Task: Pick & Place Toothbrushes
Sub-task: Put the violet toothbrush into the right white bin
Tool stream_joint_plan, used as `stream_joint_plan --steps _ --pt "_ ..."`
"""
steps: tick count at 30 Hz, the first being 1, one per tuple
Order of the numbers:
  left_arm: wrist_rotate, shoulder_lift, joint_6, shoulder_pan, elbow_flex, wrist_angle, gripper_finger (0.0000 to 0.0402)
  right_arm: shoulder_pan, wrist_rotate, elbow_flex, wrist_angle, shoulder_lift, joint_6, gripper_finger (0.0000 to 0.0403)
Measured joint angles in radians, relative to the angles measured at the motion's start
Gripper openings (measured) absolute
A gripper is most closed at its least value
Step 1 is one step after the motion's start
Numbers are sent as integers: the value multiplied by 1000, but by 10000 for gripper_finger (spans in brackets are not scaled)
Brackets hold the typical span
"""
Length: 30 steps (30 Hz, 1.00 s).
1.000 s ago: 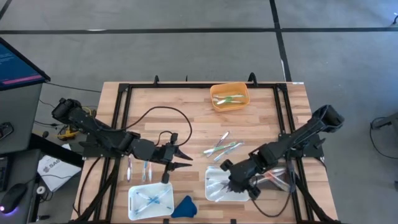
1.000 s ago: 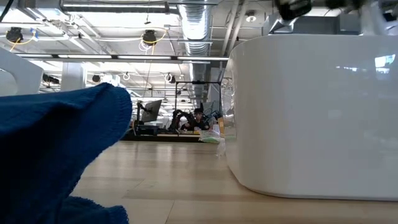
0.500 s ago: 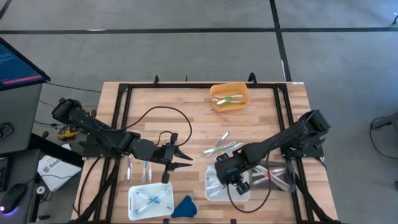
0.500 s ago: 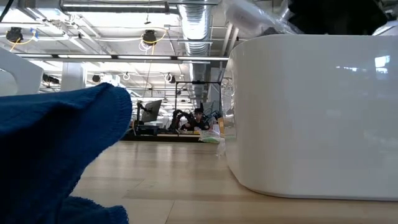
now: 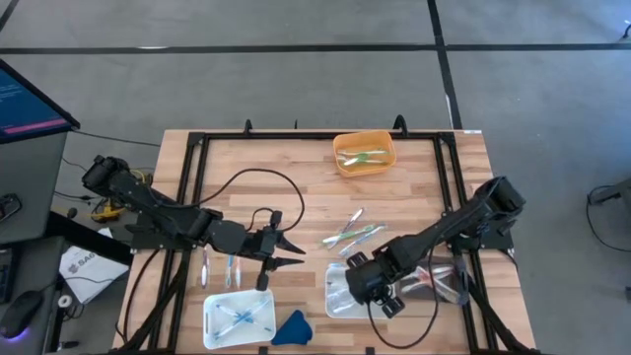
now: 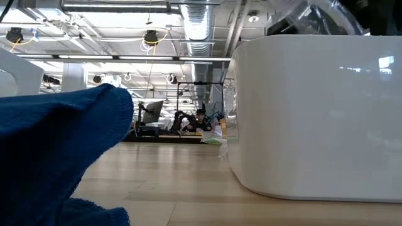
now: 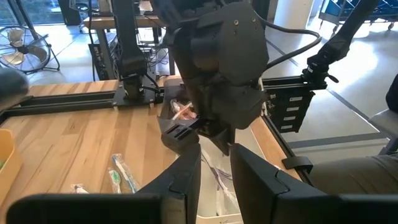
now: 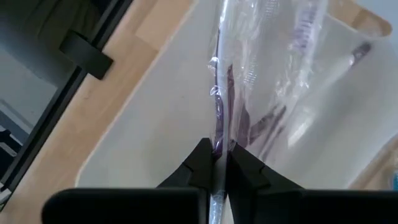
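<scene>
- One wrapped toothbrush [image 8: 219, 134] is pinched in the clenched right gripper [image 8: 217, 163], hanging over the white tray [image 5: 340, 294] at five o'clock on the table [image 5: 306, 163].
- Left gripper [image 5: 294, 251], jaws slightly parted and empty, hovers at eight o'clock.

Bright, even light; blurred foreground

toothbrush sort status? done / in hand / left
Done: toothbrushes already lie in the orange bin and both white trays, left and right. In hand: the right tool is shut on a wrapped toothbrush above the right tray; the left tool waits mid-table. Left: a loose cluster at table centre and three more by the left arm.
</scene>
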Motion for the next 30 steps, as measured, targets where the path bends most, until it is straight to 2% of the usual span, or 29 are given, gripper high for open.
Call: stream_joint_plan --steps 7,21,30 --pt "0 0 0 0 0 0 80 12 0 -37 80 0 -3 19" --pt "-3 0 0 0 0 1 80 -23 -1 -120 110 0 27 19" --pt "-5 0 0 0 0 1 80 -43 0 -124 111 0 45 19"
